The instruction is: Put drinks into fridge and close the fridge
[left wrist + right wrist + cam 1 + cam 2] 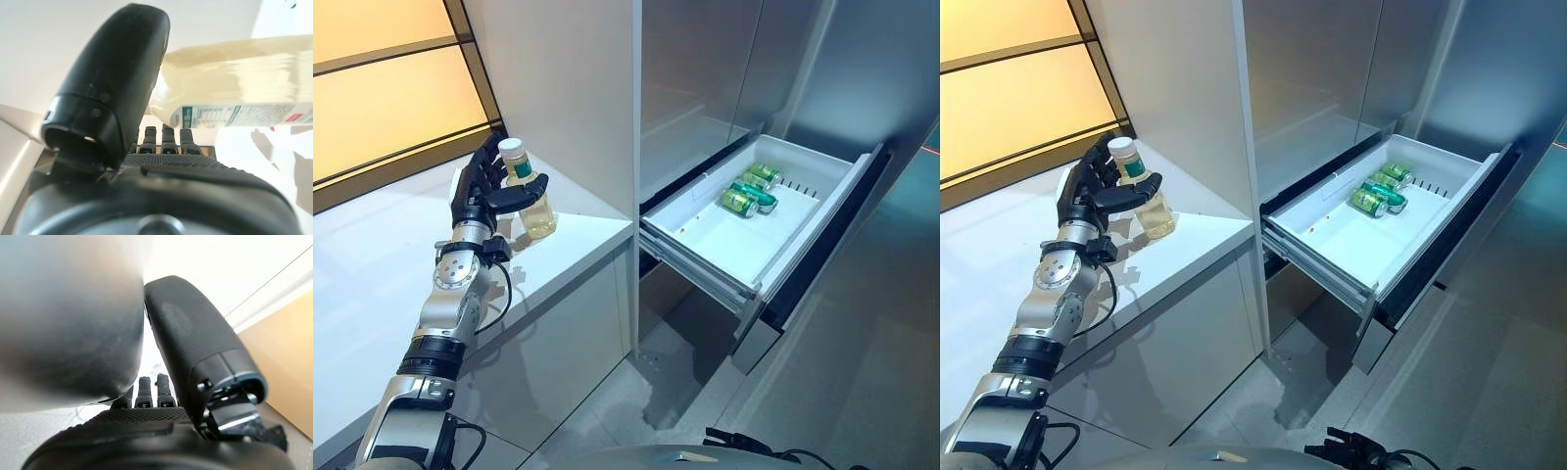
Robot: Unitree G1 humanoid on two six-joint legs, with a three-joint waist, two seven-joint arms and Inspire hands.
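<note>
On the white counter (382, 245), the left hand (484, 186) has its fingers and thumb open around a bottle (530, 201) of pale yellow drink. The bottle stands upright with a white cap and a green band at its neck, and its base looks to be on the counter or just above it; the pictures do not settle which. The thumb (115, 73) crosses the near side of the bottle while the fingers (1087, 176) reach behind it, but the grasp is not yet a closed one. In the left wrist view the drink shows past the thumb, with a printed label (244, 116) along the bottle's body. A tall white cabinet wall (568, 88) rises just behind the hand and the bottle, and an amber panel (382, 88) stands beyond the counter on the hand's outer side.

Well apart from the hand, across the cabinet's edge, the fridge (724, 69) has its white drawer (705, 230) pulled out. Three green cans (750, 190) lie on their sides together at the drawer's far end, touching or nearly touching one another. The rest of the drawer floor is bare white. The drawer's dark front (822, 255) juts out over the grey floor (862, 392).

The right hand (161, 431) shows at the bottom edge of both head views and in its own wrist view, with its thumb beside a blurred grey surface; it is open, not clenched.
</note>
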